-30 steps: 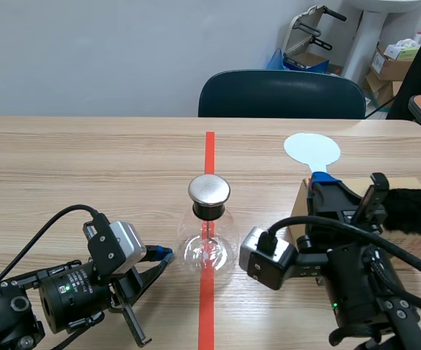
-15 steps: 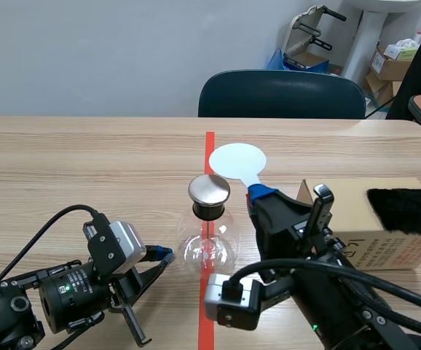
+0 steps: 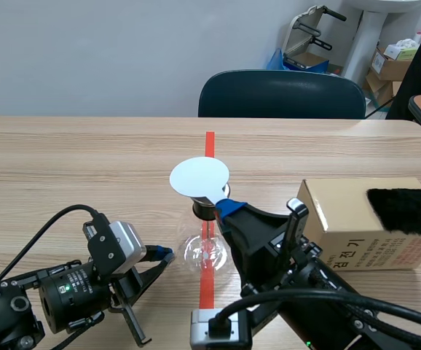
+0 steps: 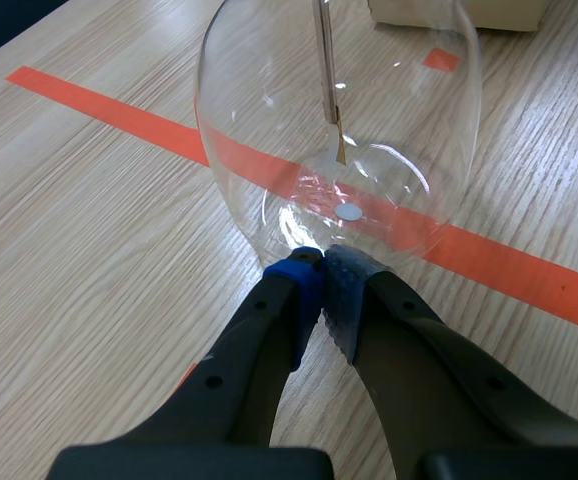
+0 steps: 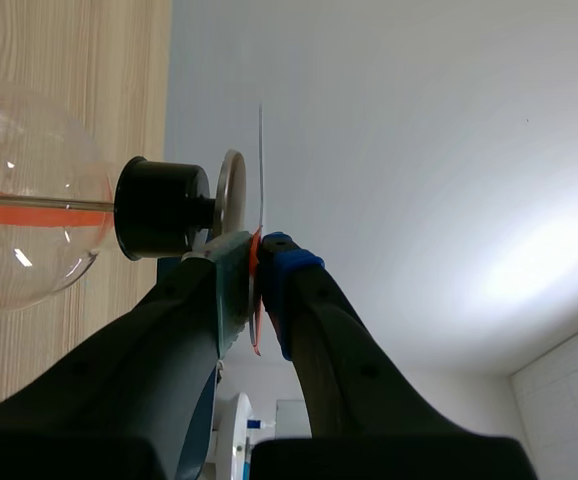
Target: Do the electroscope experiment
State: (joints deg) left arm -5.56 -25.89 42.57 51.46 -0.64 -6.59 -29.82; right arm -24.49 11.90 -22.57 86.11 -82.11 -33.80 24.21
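The electroscope is a clear glass flask (image 3: 206, 251) with a black stopper and a metal cap disc (image 5: 231, 192), standing on the orange tape line. Inside hangs a thin rod with a foil leaf (image 4: 335, 128). My right gripper (image 3: 225, 205) is shut on the handle of a round white paddle (image 3: 199, 177), which is held directly over the cap disc; in the right wrist view the paddle (image 5: 262, 170) shows edge-on, just off the disc. My left gripper (image 4: 321, 262) is shut on nothing, its tips against the flask's (image 4: 339, 120) lower wall.
A cardboard box (image 3: 363, 222) stands on the table at the right, with a black furry cloth (image 3: 406, 210) draped on top. A dark chair (image 3: 282, 95) stands behind the far table edge. Boxes and gear sit in the back right corner.
The right arm has swung left, carrying the white paddle from above the box to over the electroscope's cap. The left arm has not moved.
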